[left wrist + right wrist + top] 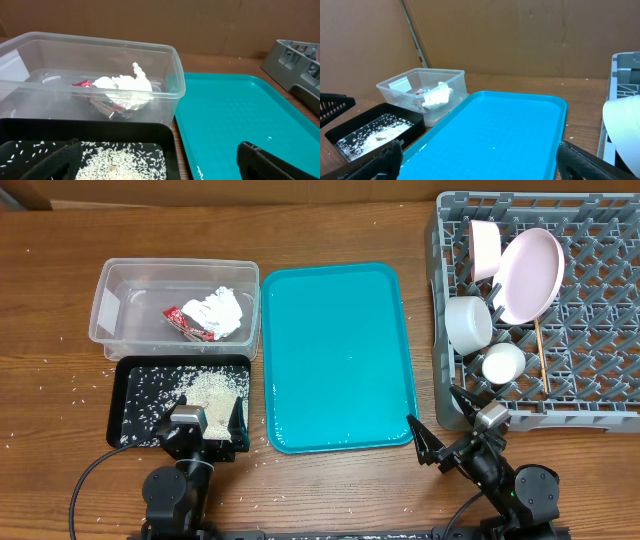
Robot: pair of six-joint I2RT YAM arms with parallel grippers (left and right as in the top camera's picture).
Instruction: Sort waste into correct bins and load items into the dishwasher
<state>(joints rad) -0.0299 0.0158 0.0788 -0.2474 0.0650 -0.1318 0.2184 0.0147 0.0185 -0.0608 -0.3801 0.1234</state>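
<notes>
The clear tub (105, 290) at the back left holds the crumpled white napkin (220, 310) and the red-and-silver wrapper (185, 320); both also show in the left wrist view, the napkin (127, 87) and the wrapper (82, 83). The black tray (125, 410) in front of it holds a heap of rice (215, 388). The grey dish rack (600, 330) holds a pink bowl (485, 245), pink plate (530, 275), white bowl (468, 323), white cup (503, 362) and chopsticks (541, 355). I see no white plate. My left gripper (200, 435) is open and empty over the black tray's near edge. My right gripper (443, 425) is open and empty at the teal tray's near right corner.
The teal tray (330, 360) lies bare between the bins and the rack. Loose rice grains are scattered on the wooden table around the black tray. A brown cardboard wall stands behind the table.
</notes>
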